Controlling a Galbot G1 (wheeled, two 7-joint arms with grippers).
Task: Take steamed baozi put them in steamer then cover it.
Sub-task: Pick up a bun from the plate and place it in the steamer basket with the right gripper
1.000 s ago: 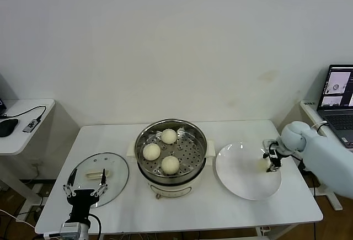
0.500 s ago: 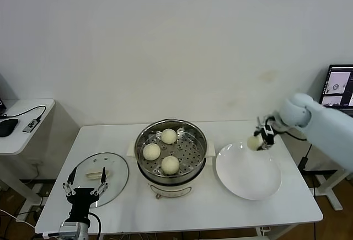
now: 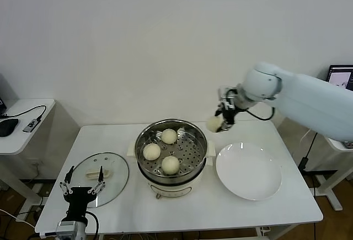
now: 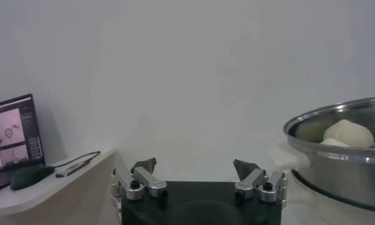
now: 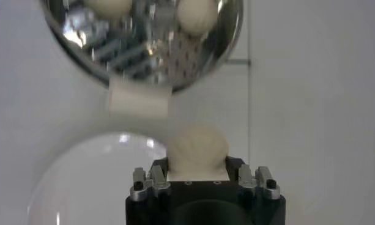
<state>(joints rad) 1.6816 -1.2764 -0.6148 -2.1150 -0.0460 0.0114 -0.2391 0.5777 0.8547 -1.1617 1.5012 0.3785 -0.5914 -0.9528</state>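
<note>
The right gripper (image 3: 219, 120), jaws clamped on the fourth baozi (image 3: 214, 124), is carrying it beside the steamer (image 3: 171, 153); ideally it is lowered onto the bare tray patch; the left gripper (image 3: 83, 183), jaws apart, is idling by the cover (image 3: 101, 171).

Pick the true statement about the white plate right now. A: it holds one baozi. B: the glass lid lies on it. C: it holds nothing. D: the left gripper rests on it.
C: the white plate is bare; three baozi sit in the steamer, and the right gripper holds the fourth baozi in the air beside the steamer.
</note>
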